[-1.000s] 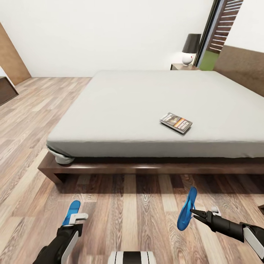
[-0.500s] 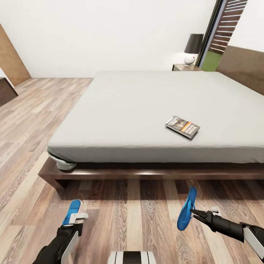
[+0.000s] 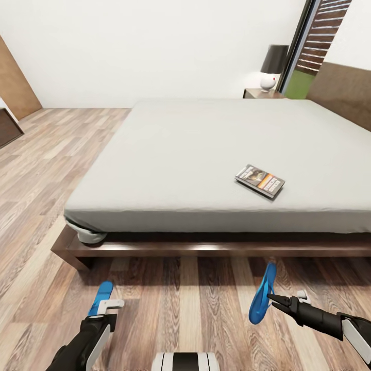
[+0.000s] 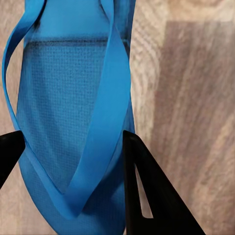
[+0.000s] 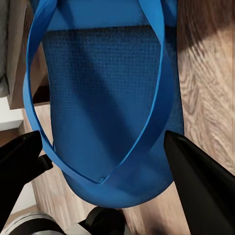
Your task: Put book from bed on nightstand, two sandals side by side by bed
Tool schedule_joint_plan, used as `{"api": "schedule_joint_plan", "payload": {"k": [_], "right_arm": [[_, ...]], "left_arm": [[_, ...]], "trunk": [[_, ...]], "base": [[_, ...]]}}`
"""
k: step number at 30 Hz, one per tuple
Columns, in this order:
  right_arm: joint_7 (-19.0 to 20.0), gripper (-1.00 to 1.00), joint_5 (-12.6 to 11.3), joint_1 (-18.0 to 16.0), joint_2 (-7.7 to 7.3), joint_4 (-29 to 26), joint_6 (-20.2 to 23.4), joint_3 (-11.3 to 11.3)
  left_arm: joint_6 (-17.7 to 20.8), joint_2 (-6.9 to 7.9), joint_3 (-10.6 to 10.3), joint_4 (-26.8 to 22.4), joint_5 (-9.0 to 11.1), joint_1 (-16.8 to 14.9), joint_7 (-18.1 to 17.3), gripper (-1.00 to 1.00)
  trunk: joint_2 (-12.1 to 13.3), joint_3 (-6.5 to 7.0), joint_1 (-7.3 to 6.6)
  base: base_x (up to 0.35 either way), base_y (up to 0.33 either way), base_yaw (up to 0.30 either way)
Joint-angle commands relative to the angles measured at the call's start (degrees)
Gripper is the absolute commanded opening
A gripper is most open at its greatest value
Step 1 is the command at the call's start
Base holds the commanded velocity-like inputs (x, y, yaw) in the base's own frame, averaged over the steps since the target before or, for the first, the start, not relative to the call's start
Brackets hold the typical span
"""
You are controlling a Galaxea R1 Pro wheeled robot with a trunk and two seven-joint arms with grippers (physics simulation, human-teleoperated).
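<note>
The book (image 3: 260, 181) lies flat on the light-grey bed (image 3: 196, 144), near its front edge and right of the middle. My left gripper (image 3: 102, 313) is shut on one blue sandal (image 3: 101, 294), held low over the wood floor in front of the bed frame. In the left wrist view that sandal (image 4: 68, 98) sits between the dark fingers (image 4: 142, 191). My right gripper (image 3: 271, 298) is shut on the other blue sandal (image 3: 262, 293), which hangs on edge above the floor. The right wrist view has this sandal (image 5: 107, 93) between its fingers (image 5: 200, 186). A nightstand (image 3: 260, 93) stands beyond the bed's far right corner.
A black-shaded lamp (image 3: 273, 67) stands on the nightstand, beside a tall dark-framed window (image 3: 317, 46). The brown headboard (image 3: 342, 93) runs along the right. A wooden door (image 3: 15, 82) and a dark low cabinet (image 3: 7, 129) are at the far left. Plank floor (image 3: 51, 170) lies left of the bed.
The whole picture has shifted, so the camera has moved: bed and book sit a little lower and further right. Both arms keep their pose, each still holding its sandal.
</note>
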Motion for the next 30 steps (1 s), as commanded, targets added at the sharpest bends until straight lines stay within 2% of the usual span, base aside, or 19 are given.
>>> {"api": "schedule_joint_plan", "payload": {"k": [1, 30], "right_arm": [[0.04, -1.0, -0.27, -0.02, 0.0, -0.03, 0.38, -0.06], [0.04, -1.0, -0.27, -0.02, 0.0, -0.01, 0.38, -0.06]], "left_arm": [[0.31, 0.05, -0.25, -0.1, 0.33, -0.01, 0.48, -1.0], [0.31, 0.05, -0.25, -0.09, 0.33, -0.01, 0.42, -1.0]], "trunk": [[-0.03, -0.27, 0.01], [-0.42, -6.69, 0.76]], "base": [[0.0, 0.0, 0.0], [0.0, 0.0, 0.0]]}}
